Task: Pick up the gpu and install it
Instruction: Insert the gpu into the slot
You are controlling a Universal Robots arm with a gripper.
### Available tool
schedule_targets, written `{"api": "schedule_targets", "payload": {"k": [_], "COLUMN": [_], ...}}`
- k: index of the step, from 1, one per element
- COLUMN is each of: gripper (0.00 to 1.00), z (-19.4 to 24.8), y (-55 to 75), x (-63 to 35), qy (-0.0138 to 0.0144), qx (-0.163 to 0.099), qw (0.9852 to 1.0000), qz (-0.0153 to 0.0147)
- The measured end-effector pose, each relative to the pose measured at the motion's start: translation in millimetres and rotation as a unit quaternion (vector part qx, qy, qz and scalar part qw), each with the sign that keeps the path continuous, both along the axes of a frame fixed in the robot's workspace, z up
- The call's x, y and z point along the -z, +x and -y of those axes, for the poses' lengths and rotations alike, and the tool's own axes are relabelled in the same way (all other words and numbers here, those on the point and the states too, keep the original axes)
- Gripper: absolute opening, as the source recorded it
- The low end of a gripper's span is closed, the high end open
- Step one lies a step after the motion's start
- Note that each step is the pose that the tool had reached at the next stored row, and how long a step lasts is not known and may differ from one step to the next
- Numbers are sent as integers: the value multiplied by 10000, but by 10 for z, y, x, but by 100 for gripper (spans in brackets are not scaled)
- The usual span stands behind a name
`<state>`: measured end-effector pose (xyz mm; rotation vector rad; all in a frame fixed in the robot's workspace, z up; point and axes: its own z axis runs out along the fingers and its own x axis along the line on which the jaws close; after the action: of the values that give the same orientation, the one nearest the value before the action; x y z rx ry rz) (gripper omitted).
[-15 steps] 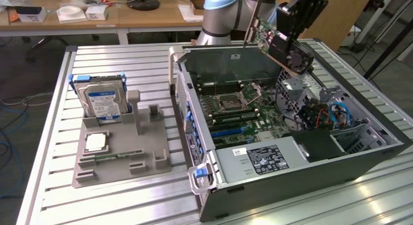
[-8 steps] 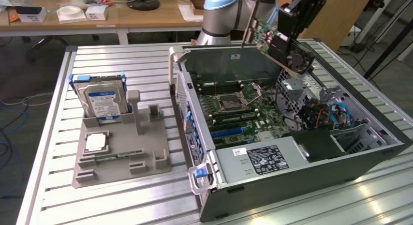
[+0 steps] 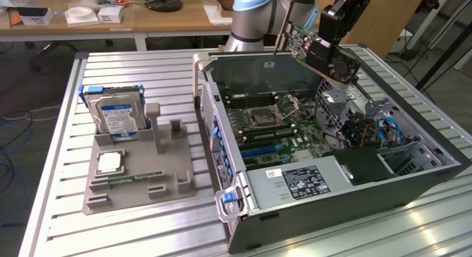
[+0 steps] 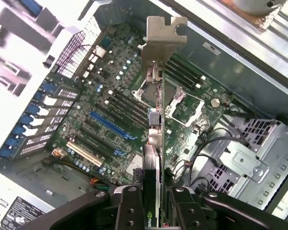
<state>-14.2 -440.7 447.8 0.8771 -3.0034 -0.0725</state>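
The gpu (image 3: 313, 47) is a green card with a black fan and a silver end bracket, held tilted in the air above the far side of the open computer case (image 3: 324, 207). My gripper (image 3: 332, 38) is shut on it from above. In the wrist view the gpu (image 4: 156, 115) runs edge-on away from my gripper (image 4: 154, 203), its silver bracket (image 4: 162, 40) at the far end. Below it lies the motherboard (image 4: 110, 96) with a blue slot (image 4: 113, 125) and black expansion slots.
A grey fixture tray (image 3: 136, 174) on the slatted table at the exterior view's left holds a silver hard drive (image 3: 116, 114), a CPU and a RAM stick. Inside the case are a power supply (image 3: 299, 182), a drive cage (image 3: 402, 157) and cables. Desks stand behind.
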Motion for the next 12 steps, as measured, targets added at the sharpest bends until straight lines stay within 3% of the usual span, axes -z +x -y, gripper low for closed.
{"api": "schedule_targets", "payload": {"k": [2, 6, 12], "gripper": [26, 26, 26], "z": [0, 0, 0], "y": [0, 0, 0], "x": [4, 5, 7], "qy": [0, 0, 0], "qx": [-479, -695, -1049], "qw": [9989, 9976, 9945], "qz": [0, 0, 0]}}
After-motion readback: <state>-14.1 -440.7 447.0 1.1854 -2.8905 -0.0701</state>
